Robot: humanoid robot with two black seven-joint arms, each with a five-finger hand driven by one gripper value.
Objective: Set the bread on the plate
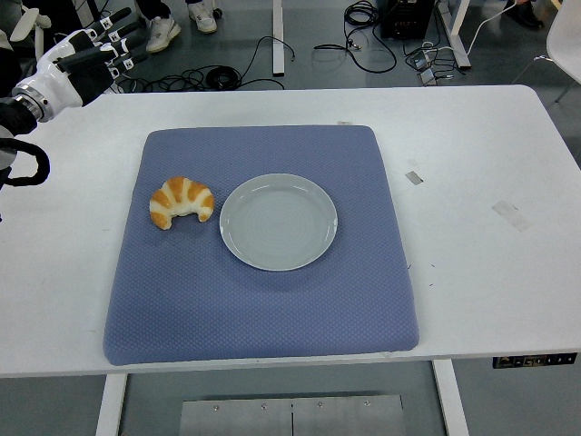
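Croissant [181, 202] beside plate [279, 221] (apart)

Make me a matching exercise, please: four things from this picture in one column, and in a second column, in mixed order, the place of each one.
Things:
1. croissant
2. plate
3. blue mat
4. left hand

Places:
A. in the middle of the mat, with nothing on it
B. spread over the white table, under the plate and the bread
C. raised at the far left corner of the table, fingers spread, holding nothing
D. on the mat, just left of the plate

Pairs: 1-D, 2-A, 3-B, 4-C
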